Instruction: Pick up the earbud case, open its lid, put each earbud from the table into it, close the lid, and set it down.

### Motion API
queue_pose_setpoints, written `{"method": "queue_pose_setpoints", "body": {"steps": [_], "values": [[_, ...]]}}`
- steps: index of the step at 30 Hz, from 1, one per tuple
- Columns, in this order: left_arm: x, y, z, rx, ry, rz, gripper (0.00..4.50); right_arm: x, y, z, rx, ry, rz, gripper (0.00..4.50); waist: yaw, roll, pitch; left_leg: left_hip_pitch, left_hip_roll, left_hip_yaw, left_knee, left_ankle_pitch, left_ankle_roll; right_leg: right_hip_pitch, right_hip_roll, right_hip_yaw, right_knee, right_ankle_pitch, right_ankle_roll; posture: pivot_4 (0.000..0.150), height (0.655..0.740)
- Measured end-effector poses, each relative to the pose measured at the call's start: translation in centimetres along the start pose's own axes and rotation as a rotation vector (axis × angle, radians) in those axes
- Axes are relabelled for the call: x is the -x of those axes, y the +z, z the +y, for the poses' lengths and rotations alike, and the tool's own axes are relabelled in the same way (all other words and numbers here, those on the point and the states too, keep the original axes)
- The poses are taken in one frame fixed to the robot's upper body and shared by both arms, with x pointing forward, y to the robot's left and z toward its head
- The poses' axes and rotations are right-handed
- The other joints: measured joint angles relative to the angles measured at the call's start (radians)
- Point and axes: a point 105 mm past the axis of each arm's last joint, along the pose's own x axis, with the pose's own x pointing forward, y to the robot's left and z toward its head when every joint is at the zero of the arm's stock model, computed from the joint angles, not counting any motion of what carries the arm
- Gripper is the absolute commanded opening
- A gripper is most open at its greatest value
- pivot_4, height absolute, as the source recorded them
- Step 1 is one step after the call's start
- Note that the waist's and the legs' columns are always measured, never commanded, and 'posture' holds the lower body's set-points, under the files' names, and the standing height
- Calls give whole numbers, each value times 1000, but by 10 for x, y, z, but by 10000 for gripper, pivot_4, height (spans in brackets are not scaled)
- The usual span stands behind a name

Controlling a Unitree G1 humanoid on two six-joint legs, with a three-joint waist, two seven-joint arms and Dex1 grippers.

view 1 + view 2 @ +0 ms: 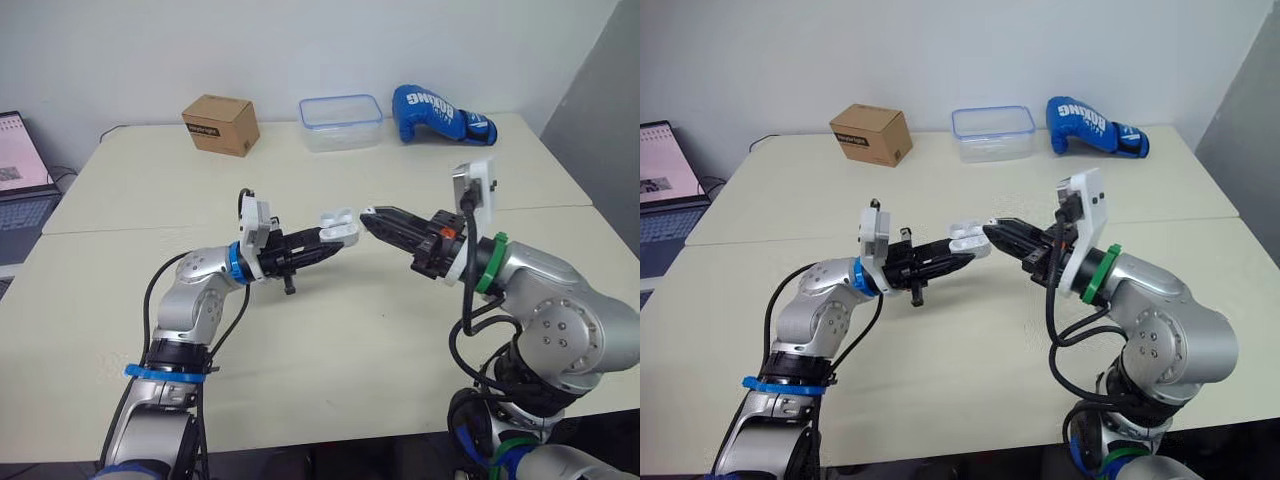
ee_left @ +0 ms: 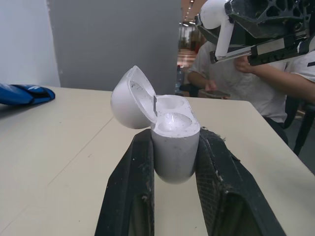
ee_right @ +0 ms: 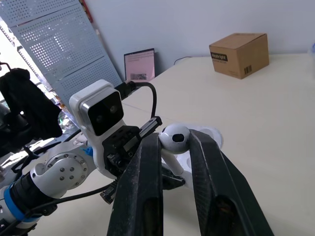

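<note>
Above the middle of the table my left gripper [image 1: 335,240] is shut on the white earbud case [image 2: 172,142], whose lid [image 2: 130,98] is flipped open. Both of the case's sockets look bare in the left wrist view. My right gripper [image 1: 368,217] faces it from the right, shut on a white earbud [image 3: 174,139] held just beside the open case [image 1: 340,226]. In the left wrist view the earbud [image 2: 219,27] hangs in the right gripper above and beyond the case.
At the table's far edge stand a cardboard box [image 1: 220,124], a clear plastic container with a blue rim [image 1: 340,121] and a blue boxing glove [image 1: 440,113]. A laptop [image 1: 20,180] sits off the table's left side. A seated person [image 2: 236,73] is beyond the table.
</note>
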Motion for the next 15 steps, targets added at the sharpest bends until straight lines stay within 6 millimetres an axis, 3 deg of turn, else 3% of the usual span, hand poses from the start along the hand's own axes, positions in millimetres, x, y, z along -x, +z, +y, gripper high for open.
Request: {"method": "queue_pose_setpoints", "body": {"steps": [6,15], "values": [[-6,-1,0,11,-22,-3,7457,-12,-10,-2,18,-51,-17,4012,-1,0,0,0,0,0,0,0,0,0,0,0,0,0,0,1500,7307],[-13,-3,2,17,-38,7,7457,-24,-9,-4,32,-149,-37,4012,-3,0,0,0,0,0,0,0,0,-1,0,0,0,0,0,1500,7307]]}}
